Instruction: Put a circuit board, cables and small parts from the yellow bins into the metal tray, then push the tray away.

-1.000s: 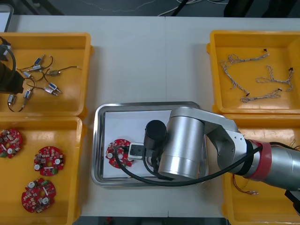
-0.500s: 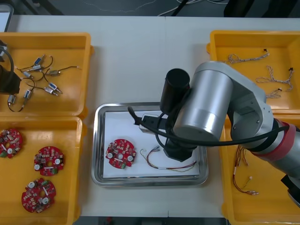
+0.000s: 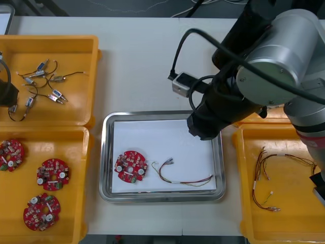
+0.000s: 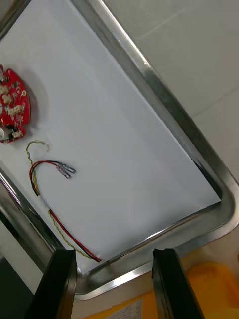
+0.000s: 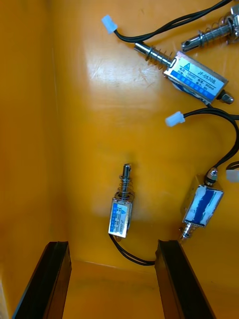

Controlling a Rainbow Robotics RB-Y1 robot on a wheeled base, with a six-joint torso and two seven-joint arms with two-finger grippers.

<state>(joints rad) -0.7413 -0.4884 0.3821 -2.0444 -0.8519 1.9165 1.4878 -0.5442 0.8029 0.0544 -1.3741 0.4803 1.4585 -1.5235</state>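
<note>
Left end effector (image 5: 113,245) hung spread over a small part (image 5: 121,215) in the far left bin (image 5: 35,124) — light, stiff, slick; best pinched across its boxy body. Right end effector (image 4: 114,251), also spread, hovered above the tray (image 4: 226,204) — board (image 4: 12,107) and cable (image 4: 50,167) inside.

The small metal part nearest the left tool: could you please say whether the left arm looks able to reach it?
Probably yes. The left tool hangs open over the yellow bin, and the small metal part lies just ahead between its fingers, clear of its neighbour, nothing covering it.
</note>
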